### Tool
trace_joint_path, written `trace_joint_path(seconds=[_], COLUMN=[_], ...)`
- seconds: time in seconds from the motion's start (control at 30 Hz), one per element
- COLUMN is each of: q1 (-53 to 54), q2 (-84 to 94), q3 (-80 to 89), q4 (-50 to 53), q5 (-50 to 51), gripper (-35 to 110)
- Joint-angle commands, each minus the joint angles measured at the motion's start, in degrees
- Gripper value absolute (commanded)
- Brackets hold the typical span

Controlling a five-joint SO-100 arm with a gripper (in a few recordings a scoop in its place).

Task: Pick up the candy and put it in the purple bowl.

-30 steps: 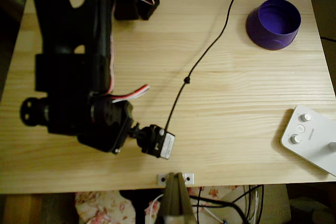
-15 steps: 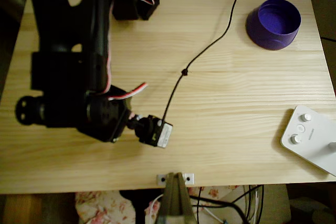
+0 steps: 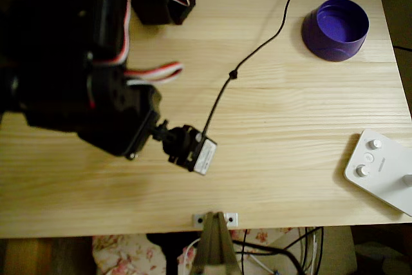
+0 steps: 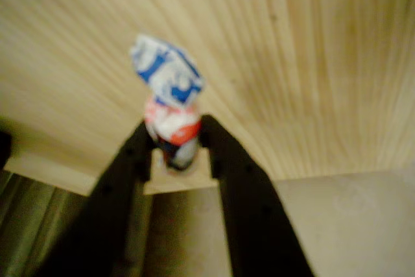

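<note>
Wrist view: gripper (image 4: 174, 141) clamped on the candy (image 4: 170, 105), fingers (image 4: 133, 160) pinching its red-and-white middle. A blue-and-white twisted end sticks out past the tips. Candy is off the tabletop (image 4: 311, 63), wood grain blurred behind it.

Overhead view: arm (image 3: 84, 88) sits over the 9 o'clock side of the tabletop (image 3: 290, 127); the candy itself is hidden under the arm and wrist camera (image 3: 193, 149) here. Bowl (image 3: 335, 29) stands at about 1 o'clock, well apart from the arm.

Step in hand, by my reading: the carry toward the bowl. To do it well:
- Hold the pinch firm. The grip is on the middle, which looks sound, but wrapper is slick.
- Travel high enough to clear the bowl's thin rim.
- Mind the black cable (image 3: 257, 49) crossing the route.
- Let go only once centred over the bowl's mouth.

Bowl: upright, violet inside, looks empty.

A white device (image 3: 380, 169) with knobs lies at 4 o'clock, off the route.
</note>
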Motion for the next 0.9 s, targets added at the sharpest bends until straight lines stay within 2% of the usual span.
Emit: trace_joint_path(seconds=[0.0, 0.47, 0.87], q1=[-0.6, -6.9, -18.3], q2=[10.3, 25.2, 38.8], q3=[0.0, 7.2, 14.1], q4=[2.3, 6.8, 7.3], q5=[1.4, 14.9, 22.1], gripper=[8, 8, 8])
